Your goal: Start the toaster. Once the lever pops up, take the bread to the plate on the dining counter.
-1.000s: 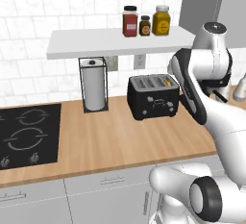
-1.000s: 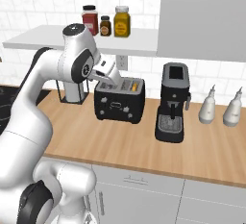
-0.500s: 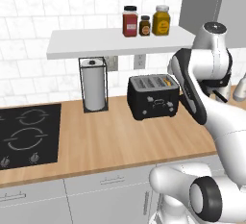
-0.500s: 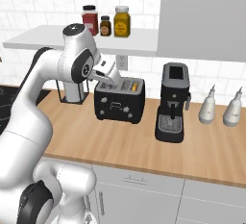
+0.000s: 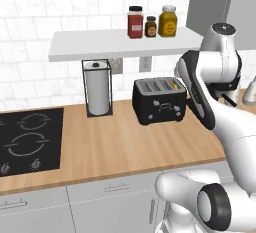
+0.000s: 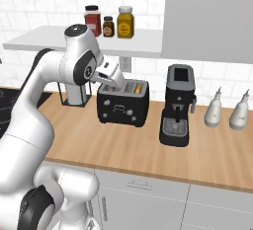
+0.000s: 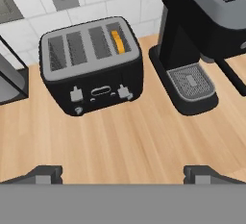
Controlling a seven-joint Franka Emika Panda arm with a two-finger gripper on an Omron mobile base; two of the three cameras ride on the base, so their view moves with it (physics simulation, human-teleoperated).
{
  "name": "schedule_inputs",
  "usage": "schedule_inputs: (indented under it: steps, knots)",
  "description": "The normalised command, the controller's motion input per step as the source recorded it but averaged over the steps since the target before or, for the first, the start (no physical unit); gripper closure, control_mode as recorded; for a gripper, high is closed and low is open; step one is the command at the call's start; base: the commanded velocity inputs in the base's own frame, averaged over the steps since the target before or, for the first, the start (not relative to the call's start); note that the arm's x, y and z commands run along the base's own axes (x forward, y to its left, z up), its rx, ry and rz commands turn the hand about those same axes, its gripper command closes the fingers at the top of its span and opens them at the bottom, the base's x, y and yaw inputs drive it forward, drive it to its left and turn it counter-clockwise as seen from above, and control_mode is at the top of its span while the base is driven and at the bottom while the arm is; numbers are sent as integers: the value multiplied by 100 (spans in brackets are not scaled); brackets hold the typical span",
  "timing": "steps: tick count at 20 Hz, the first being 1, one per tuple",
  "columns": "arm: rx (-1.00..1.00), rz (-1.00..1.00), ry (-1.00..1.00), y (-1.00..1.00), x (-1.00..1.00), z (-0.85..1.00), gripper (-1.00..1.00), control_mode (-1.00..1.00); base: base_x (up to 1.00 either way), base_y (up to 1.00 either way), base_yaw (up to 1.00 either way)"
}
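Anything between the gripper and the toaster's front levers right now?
Nothing visible. In the hand view the gripper hangs with open jaws over bare counter, facing the toaster. The coffee machine stands off to one side, clear of that path.

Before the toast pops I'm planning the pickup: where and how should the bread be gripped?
Grip the bread's top edge from straight above. It stands upright in the toaster's rightmost slot, nearest the coffee machine, so probably only that thin crust is reachable; set the open gripper across the slice's thickness.
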Motion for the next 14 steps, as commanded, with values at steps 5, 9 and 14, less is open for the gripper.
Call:
schedule_inputs:
  steps: [5, 9, 14]
  knots:
    - [0, 0, 0, 0, 0, 0, -100, -100, 0, 0, 0]
    - [0, 0, 0, 0, 0, 0, -100, -100, 0, 0, 0]
    - [0, 0, 0, 0, 0, 0, -100, -100, 0, 0, 0]
